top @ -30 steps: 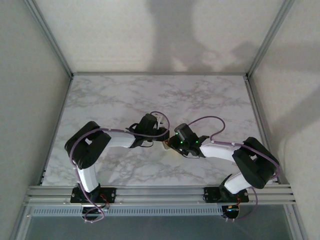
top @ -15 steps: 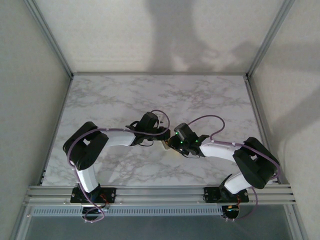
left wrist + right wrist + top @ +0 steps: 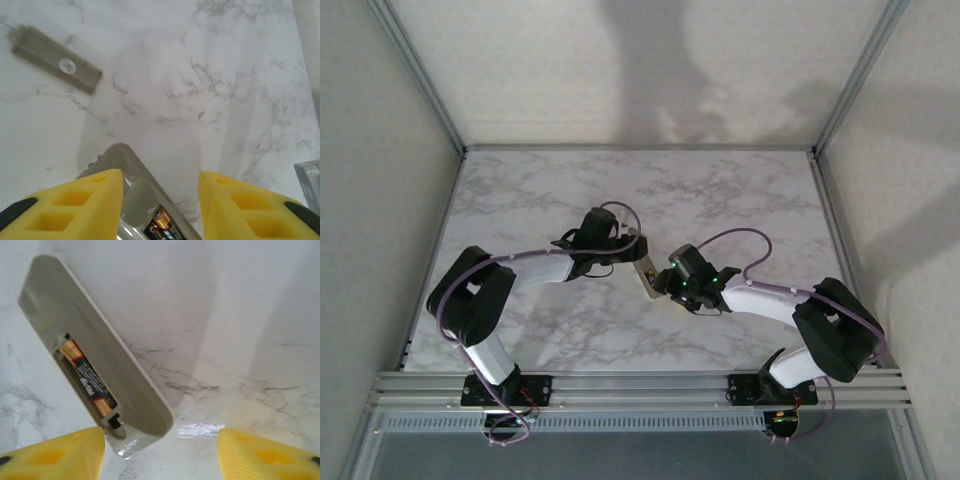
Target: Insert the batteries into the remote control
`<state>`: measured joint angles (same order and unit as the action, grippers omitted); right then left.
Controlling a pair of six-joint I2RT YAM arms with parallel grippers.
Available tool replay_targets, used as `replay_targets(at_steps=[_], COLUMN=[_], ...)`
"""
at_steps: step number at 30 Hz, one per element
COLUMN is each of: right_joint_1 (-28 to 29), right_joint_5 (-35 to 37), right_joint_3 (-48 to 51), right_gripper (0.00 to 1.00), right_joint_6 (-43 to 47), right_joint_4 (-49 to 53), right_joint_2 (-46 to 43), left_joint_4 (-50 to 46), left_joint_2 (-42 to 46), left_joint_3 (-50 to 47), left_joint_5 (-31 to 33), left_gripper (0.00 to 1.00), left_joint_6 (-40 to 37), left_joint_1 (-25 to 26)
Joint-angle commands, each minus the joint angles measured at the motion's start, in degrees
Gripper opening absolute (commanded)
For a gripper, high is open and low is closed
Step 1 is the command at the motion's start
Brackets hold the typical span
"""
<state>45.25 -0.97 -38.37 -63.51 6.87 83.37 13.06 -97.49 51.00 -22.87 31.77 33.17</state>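
The remote control (image 3: 117,372) lies back-up on the marble table, its compartment open. The batteries (image 3: 86,378) sit inside it, dark with copper-orange ends. In the top view the remote control (image 3: 646,276) lies between the two wrists. My right gripper (image 3: 161,432) is open, its left finger (image 3: 65,455) close beside the remote's near end and its right finger well off to the side. My left gripper (image 3: 159,175) is open above the remote control (image 3: 131,200), where a battery (image 3: 162,224) shows at its near end. Nothing is held.
A flat grey battery cover (image 3: 56,58) with a round sticker lies on the table beyond the left gripper. An aluminium frame rail (image 3: 640,385) runs along the near edge and white walls enclose the table (image 3: 740,200).
Both grippers have opened. The left wrist has drawn back and to the left from the remote, which now lies uncovered between the two wrists. The right wrist has barely moved.
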Motion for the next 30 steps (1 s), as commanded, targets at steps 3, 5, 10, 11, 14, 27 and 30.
replay_targets(at_steps=[3,5,10,11,14,27,30], right_joint_1=[0.08,0.25,0.54,0.48,0.87,1.63,1.62], right_joint_5=[1.87,2.33,5.08,5.39,6.25,8.08,8.02], right_joint_3=[-2.03,-2.85,-6.06,-6.57,-8.36,-16.61,-17.17], right_gripper=[0.73,0.75,0.84,0.84,0.86,0.81,0.82], right_joint_6=[-5.30,-6.90,-10.23,-11.18,-13.74,-17.71,-18.29], right_joint_4=[-0.26,-0.26,3.34,4.02,5.90,14.73,15.62], right_joint_2=[-0.47,0.43,2.78,3.29,4.29,9.86,10.68], left_joint_4=[5.29,6.45,9.72,10.19,12.16,15.11,15.13], left_joint_2=[1.28,1.43,0.80,0.66,0.10,-2.52,-2.77], left_joint_3=[-3.61,-5.44,-7.30,-7.54,-8.61,-9.56,-9.49], left_joint_5=[0.49,1.62,3.34,3.61,3.83,1.50,1.68], left_gripper=[0.37,0.37,0.39,0.39,0.38,0.29,0.30], left_joint_6=[1.60,2.49,2.25,2.16,2.52,4.88,4.79], left_joint_1=[-1.65,-2.12,-2.41,-2.41,-2.50,-2.58,-2.59])
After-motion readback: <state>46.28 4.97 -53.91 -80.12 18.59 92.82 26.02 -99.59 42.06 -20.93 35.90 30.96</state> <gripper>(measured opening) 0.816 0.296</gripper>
